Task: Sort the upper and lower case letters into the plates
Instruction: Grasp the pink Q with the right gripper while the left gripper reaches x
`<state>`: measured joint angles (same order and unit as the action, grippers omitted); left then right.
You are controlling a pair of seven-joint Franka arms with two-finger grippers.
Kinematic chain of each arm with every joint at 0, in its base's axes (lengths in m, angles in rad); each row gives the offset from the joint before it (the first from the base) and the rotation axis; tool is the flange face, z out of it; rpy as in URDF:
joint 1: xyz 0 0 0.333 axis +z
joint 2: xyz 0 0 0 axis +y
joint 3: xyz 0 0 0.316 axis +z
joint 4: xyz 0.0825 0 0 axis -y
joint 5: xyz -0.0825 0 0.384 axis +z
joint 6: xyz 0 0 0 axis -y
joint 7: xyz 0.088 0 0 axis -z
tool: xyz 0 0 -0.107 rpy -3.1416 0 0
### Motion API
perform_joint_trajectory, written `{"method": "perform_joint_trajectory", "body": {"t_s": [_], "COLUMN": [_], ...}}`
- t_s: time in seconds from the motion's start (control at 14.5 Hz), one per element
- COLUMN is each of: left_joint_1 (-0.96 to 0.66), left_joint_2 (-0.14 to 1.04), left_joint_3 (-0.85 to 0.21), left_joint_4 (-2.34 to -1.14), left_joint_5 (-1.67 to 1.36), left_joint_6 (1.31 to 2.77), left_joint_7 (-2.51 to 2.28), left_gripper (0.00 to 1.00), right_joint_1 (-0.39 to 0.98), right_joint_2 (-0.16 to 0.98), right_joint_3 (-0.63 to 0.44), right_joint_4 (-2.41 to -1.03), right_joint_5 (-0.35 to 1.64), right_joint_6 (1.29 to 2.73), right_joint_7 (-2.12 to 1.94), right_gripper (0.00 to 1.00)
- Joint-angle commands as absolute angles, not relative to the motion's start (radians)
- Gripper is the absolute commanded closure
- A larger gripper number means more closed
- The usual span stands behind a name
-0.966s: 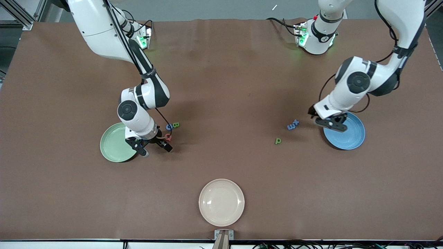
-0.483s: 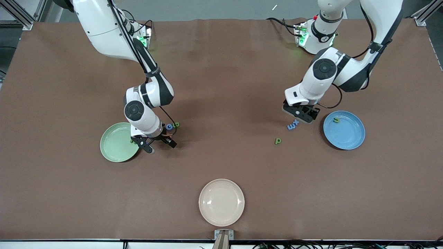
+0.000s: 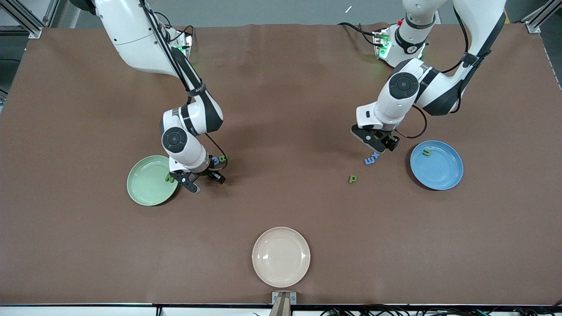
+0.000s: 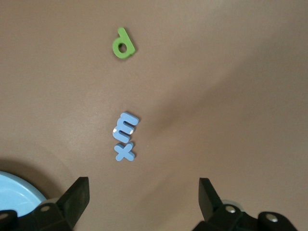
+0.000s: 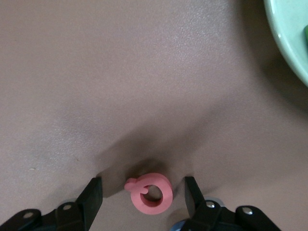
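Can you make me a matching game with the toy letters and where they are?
Things:
1. red Q
2. green n
3. green p
4. blue m

Places:
A. in the blue plate
B. touching the blue x
C. between the right gripper's fingers
D. alone on the table, nearer the front camera than the m

Pairs: 1-C, 2-A, 3-D, 4-B

The only readable signs are the toy letters themselves, such as blue m point(image 4: 125, 126), blue x point(image 4: 124, 152), green p point(image 4: 123, 44), red Q point(image 5: 150, 191).

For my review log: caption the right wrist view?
Right claw open around red Q on the table, green plate nearby.
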<state>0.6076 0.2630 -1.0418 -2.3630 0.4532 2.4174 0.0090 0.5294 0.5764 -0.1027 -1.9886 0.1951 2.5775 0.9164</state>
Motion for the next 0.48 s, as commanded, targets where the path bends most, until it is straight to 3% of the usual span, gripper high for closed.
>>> {"method": "perform_joint_trajectory", "body": {"t_s": [0.0,0.41], "left_joint_1": [0.649,0.669], "left_joint_2": [0.317,0.399], "left_joint_3": [-1.043,-0.980], "left_joint_4": [-2.408,-2.425], "left_joint_5": [0.526,0.704], "left_joint_6": [2.500,2.582], "left_joint_7": [0.011,-0.008], "left_gripper": [0.00,0.00], "right_joint_1": [0.549,0.545], "right_joint_2": [0.574,0.572], "right_joint_3": [-0.110,-0.114], "right_joint_4": [-2.005,-2.005], "right_joint_5": [0.195,0.178], "right_joint_6": [2.579,2.576], "right_joint_7": [0.933,0.927], "right_gripper": [0.37,0.44]}}
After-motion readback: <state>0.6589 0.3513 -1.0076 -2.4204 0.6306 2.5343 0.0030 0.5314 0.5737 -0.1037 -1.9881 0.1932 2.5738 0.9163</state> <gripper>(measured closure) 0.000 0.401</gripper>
